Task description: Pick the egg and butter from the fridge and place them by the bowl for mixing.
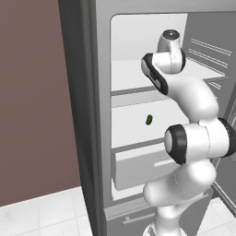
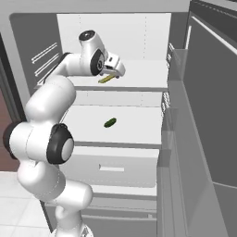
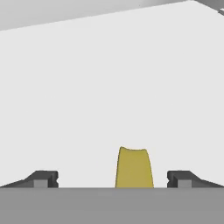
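The fridge [image 1: 94, 115] stands open with its white inside facing me. A yellow stick of butter [image 2: 106, 79] lies on the upper shelf [image 2: 143, 74]. My gripper [image 2: 111, 74] hangs just over it, reaching into the fridge [image 2: 28, 37]. In the hand view the butter [image 3: 134, 168] sits between the two spread fingertips [image 3: 46, 179], closer to the right one, and the gripper [image 3: 113, 180] is open and holds nothing. The egg and the bowl are out of view.
A small dark green oblong item [image 1: 149, 120] [image 2: 109, 122] lies on the middle shelf. A white drawer [image 2: 111, 169] sits below it. The open door with its ribbed racks [image 2: 173, 69] stands close on the right.
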Controlling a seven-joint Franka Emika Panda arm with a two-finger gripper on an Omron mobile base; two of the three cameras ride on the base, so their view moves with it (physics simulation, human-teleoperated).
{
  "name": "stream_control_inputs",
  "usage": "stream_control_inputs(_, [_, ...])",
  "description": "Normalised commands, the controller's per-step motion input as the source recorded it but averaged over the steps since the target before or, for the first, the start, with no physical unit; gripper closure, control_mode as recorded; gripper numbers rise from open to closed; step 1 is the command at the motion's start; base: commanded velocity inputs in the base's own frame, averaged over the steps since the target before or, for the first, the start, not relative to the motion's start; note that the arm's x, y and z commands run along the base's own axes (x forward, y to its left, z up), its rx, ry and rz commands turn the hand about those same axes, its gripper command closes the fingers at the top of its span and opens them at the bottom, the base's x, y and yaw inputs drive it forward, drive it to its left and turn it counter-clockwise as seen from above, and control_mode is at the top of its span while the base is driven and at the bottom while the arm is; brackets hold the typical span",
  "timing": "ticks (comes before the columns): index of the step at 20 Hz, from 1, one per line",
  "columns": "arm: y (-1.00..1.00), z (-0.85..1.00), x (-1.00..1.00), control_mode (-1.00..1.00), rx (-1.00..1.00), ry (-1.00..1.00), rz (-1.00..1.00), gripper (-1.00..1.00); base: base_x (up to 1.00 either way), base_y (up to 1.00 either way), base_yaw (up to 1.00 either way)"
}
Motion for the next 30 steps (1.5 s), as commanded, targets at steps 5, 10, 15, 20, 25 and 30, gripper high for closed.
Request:
stream_control_inputs(5, [-0.03,-0.47,0.01,-1.0,0.0,0.17,0.0,-1.0,0.0,0.0,0.0])
stream_control_inputs(10, [-0.05,-0.54,0.0,-1.0,0.0,0.13,0.0,-1.0,0.0,0.0,0.0])
stream_control_inputs(15, [-0.02,-0.6,-0.05,-1.0,0.0,0.02,0.0,-1.0,0.0,0.0,0.0])
stream_control_inputs(20, [-0.05,-0.64,-0.16,-1.0,0.0,0.0,0.0,-1.0,0.0,0.0,0.0])
stream_control_inputs(25, [-0.05,-0.65,-0.17,-1.0,0.0,-0.03,0.0,-1.0,0.0,0.0,0.0])
stream_control_inputs(30, [0.0,-0.66,-0.12,-1.0,0.0,0.0,0.0,1.0,0.0,0.0,0.0])
